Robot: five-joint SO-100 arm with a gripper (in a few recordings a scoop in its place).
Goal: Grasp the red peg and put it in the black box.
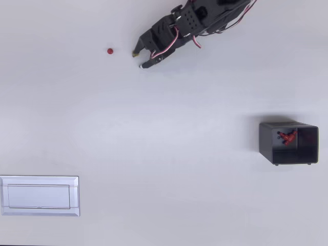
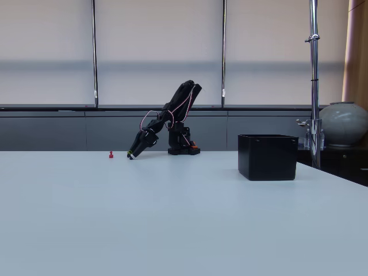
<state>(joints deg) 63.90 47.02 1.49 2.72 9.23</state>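
One camera hangs straight above the white table (image 1: 164, 154), looking down, high enough to take in the gripper (image 1: 138, 59) at the top edge and the black box (image 1: 288, 142) well off to its side. The other sits low at the table's near edge, facing the far windows, gripper (image 2: 131, 155) distant. Both share gripper, box (image 2: 268, 156) and tabletop.

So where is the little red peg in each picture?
Overhead view: the red peg sits near the top, left of middle, just left of the gripper.
Fixed view: the red peg stands on the table's far left part, just left of the gripper.
Shared landmark: the black box, far to the right.
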